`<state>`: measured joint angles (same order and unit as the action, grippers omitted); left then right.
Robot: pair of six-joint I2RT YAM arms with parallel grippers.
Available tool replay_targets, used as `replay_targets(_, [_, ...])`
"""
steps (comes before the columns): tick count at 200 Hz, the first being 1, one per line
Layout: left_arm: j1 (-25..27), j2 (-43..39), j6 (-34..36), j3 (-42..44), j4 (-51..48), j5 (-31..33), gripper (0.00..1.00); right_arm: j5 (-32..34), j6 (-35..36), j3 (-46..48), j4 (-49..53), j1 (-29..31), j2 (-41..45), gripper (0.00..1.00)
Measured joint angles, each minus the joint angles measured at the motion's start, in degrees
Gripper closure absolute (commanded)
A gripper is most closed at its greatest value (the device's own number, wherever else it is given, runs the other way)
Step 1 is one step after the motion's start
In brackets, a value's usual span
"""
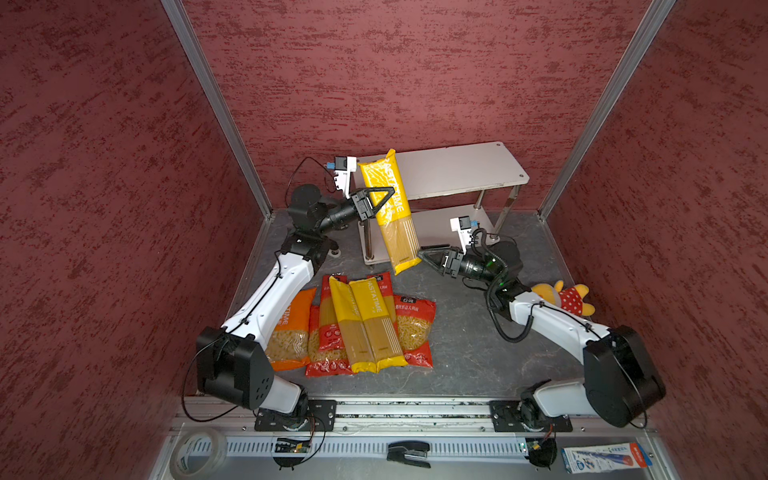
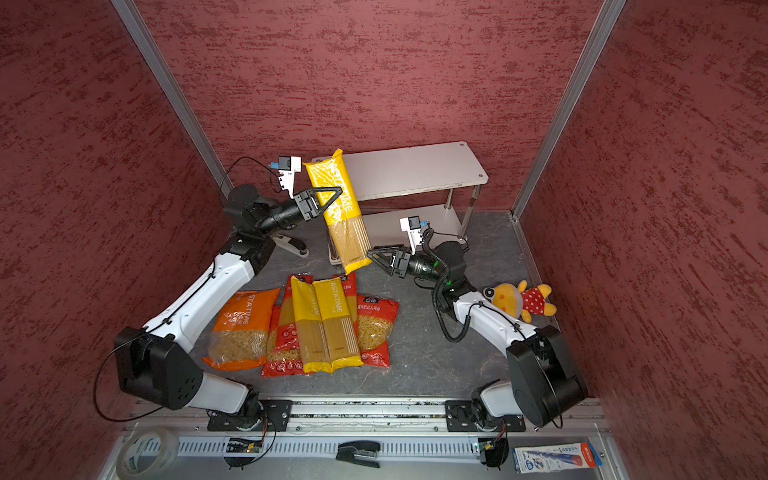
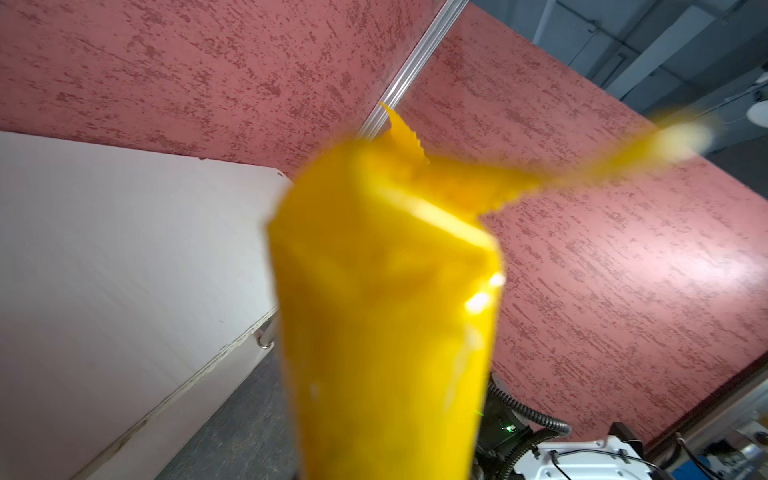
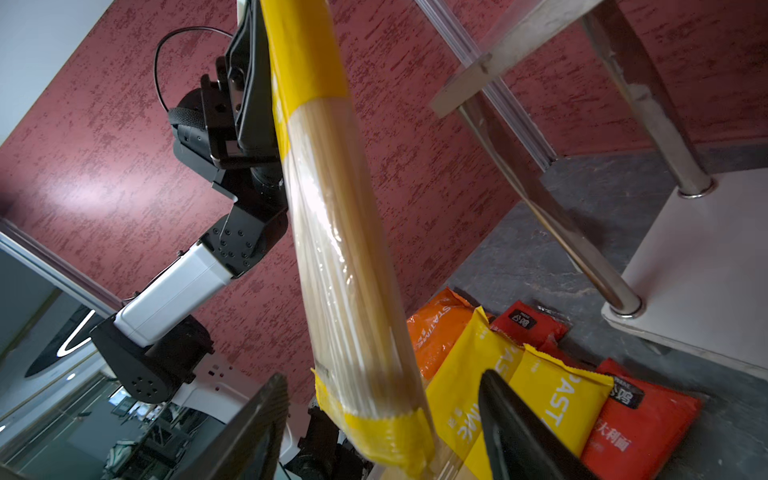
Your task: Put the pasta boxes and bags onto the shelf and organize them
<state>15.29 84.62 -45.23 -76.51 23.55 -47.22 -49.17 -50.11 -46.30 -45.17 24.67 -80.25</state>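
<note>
A long yellow spaghetti pack (image 1: 388,208) (image 2: 338,208) hangs tilted in the air in front of the left end of the shelf (image 1: 457,170) (image 2: 415,170). My left gripper (image 1: 388,193) (image 2: 334,193) is shut on its yellow upper half. In the left wrist view the pack (image 3: 386,311) fills the middle and hides the jaws. My right gripper (image 1: 422,251) (image 4: 382,378) is open, with its fingers on either side of the pack's lower end (image 4: 374,432) and not touching it. More packs lie on the table: two yellow spaghetti (image 1: 365,324), an orange bag (image 1: 291,332) and red bags (image 1: 415,332).
A yellow plush toy (image 1: 565,297) lies by the right arm. A tape roll (image 1: 199,453), a black stapler (image 1: 409,455) and a blue-white carton (image 1: 606,457) sit on the front rail. Red walls close in the back and both sides.
</note>
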Motion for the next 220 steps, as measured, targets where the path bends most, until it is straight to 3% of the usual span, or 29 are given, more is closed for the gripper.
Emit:
replay_targets(19, [-0.2, 1.0, -3.0, -0.1, 3.2, -1.4, 1.0, -2.0, -1.5, 0.0, -2.6, 0.0, -0.4, 0.36])
replay_targets(80, [-0.3, 1.9, -5.2, -0.6, 4.9, -2.9, 0.99, -5.0, -10.2, -1.2, -14.6, 0.0, -6.6, 0.76])
replay_targets(149, [-2.1, 4.7, -8.7, -7.4, 0.9, -1.0, 0.41, -2.6, -17.1, -5.9, -21.3, 0.4, -10.7, 1.0])
replay_targets(186, [-5.0, 4.4, -7.0, -11.5, -8.8, 4.5, 0.27, 2.0, -19.1, -12.7, -17.2, 1.0, -12.5, 1.0])
replay_targets(220, [-9.4, 1.5, -5.7, -7.3, -17.4, 10.4, 0.19, 7.9, -20.3, -18.4, -7.5, 1.0, -12.6, 1.0])
